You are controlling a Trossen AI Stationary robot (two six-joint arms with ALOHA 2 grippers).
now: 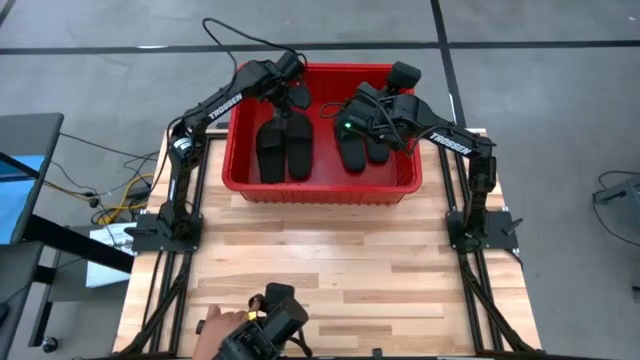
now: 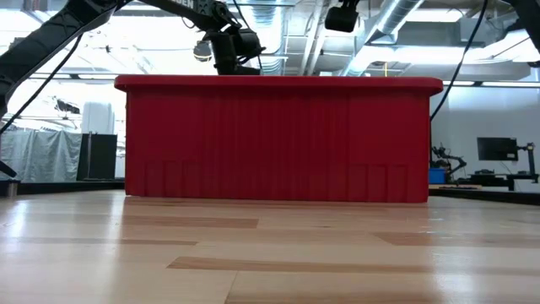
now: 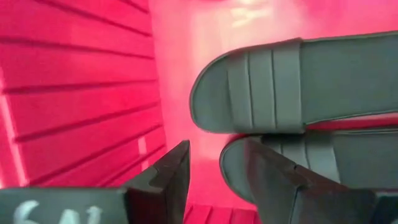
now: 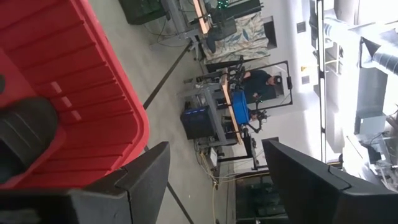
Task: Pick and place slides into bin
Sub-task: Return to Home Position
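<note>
All four slides (image 1: 272, 150) lie flat in the bin (image 1: 320, 192), in two pairs. They are judged light and flexible, best pinched across the wide strap. The left arm's fingers (image 3: 165, 183) are spread and empty, low inside the bin over one pair. The right arm's fingers (image 4: 143, 177) are spread and empty high above the bin's rim. The ribbed walls stand close — a straight lift looks clearest.
</note>
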